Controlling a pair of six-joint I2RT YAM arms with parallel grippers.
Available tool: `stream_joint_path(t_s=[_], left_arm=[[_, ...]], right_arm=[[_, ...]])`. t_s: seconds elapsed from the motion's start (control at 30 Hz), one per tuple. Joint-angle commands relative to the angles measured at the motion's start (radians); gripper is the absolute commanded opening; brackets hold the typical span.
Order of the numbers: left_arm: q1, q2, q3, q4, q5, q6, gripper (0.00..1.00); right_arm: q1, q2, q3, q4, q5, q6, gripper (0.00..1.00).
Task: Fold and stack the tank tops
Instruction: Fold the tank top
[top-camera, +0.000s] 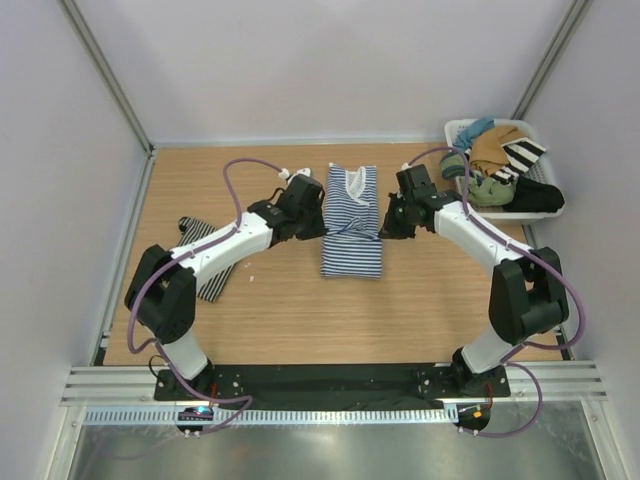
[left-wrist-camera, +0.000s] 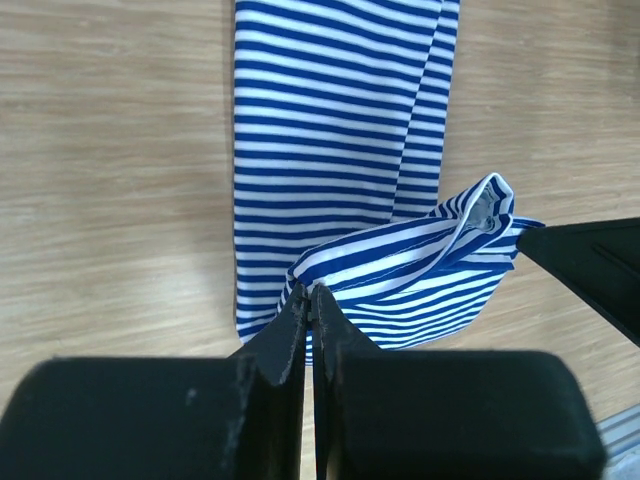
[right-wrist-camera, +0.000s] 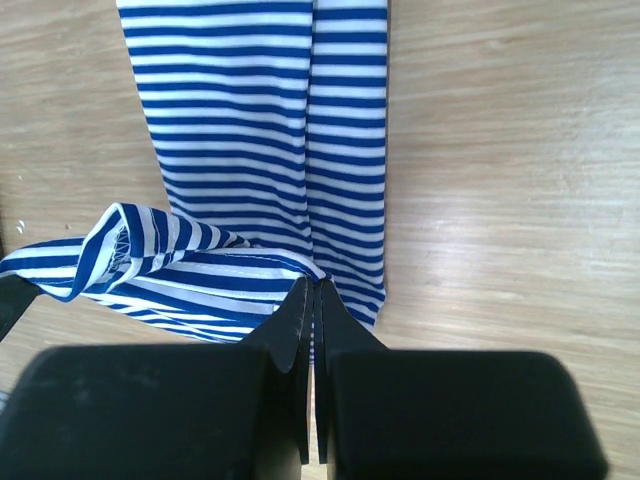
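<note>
The blue-and-white tank top (top-camera: 351, 225) lies as a long narrow strip on the middle of the table, its white-trimmed neckline at the far end. My left gripper (top-camera: 322, 227) is shut on its left edge (left-wrist-camera: 400, 270). My right gripper (top-camera: 384, 224) is shut on its right edge (right-wrist-camera: 200, 270). A raised band of the cloth stretches between them across the strip. The fine black-and-white tank top (top-camera: 207, 266) lies at the left, partly hidden under my left arm.
A white basket (top-camera: 455, 130) at the back right holds tan, teal, green and black clothes and a bold wide-striped cloth (top-camera: 525, 152). Bare wooden tabletop (top-camera: 300, 320) lies in front of the strip. Frame posts stand at the back corners.
</note>
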Motion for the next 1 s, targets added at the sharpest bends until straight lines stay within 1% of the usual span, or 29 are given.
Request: stream_joint_path(t_s=[0.0, 0.27, 0.63, 0.83, 0.87, 0.9, 0.93, 0.97], left_arm=[[0.023, 0.017, 0.063, 0.016, 0.013, 0.044, 0.0], [0.048, 0.077, 0.12, 0.01, 0.02, 0.061, 0.0], [0.083, 0.198, 0.219, 0.016, 0.033, 0.091, 0.0], [0.116, 0.287, 0.264, 0.05, 0.037, 0.098, 0.0], [0.126, 0.303, 0.27, 0.057, 0.039, 0.099, 0.01], [0.13, 0.319, 0.285, 0.065, 0.04, 0.102, 0.04], [0.135, 0.354, 0.295, 0.074, 0.045, 0.11, 0.1], [0.143, 0.371, 0.305, 0.074, 0.046, 0.111, 0.23]], right_arm=[[-0.022, 0.021, 0.07, 0.052, -0.007, -0.019, 0.01], [-0.029, 0.099, 0.147, 0.066, -0.026, -0.019, 0.01], [-0.052, 0.191, 0.185, 0.112, -0.027, -0.018, 0.01], [-0.071, 0.274, 0.203, 0.201, -0.02, -0.012, 0.01], [-0.081, 0.288, 0.203, 0.239, -0.019, 0.002, 0.02], [-0.086, 0.317, 0.203, 0.259, -0.018, 0.013, 0.05], [-0.089, 0.326, 0.199, 0.281, -0.015, 0.018, 0.3], [-0.089, 0.334, 0.199, 0.308, 0.011, 0.028, 0.45]])
